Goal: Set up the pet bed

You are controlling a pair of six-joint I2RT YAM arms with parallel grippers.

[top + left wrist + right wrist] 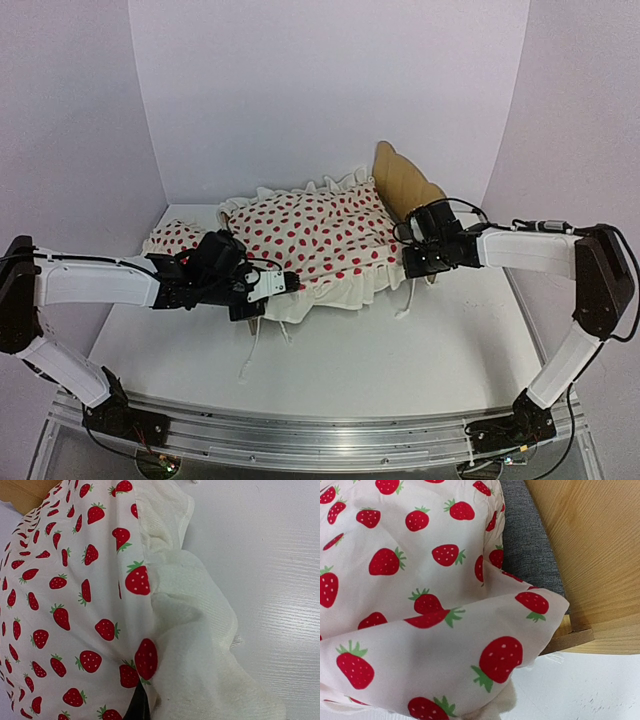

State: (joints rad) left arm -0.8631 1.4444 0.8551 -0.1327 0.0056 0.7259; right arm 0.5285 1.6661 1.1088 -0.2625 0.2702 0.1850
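Pet bed [405, 185] sits mid-table toward 12 o'clock, mostly buried. Strawberry blanket [320, 235] covers it; pillow [172, 238] lies at its 9 o'clock. I see only the wavy plywood headboard at 1 o'clock, a rail and grey felt. Left gripper [285, 283] is clamped on the blanket's 7 o'clock corner. Right gripper [412, 265] is closed at the 3 o'clock edge, fingers hidden under a fold.

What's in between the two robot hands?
The blanket lies between them, from the left gripper to the right gripper, both shut on its edges, draped over the pet bed. The top view shows it.
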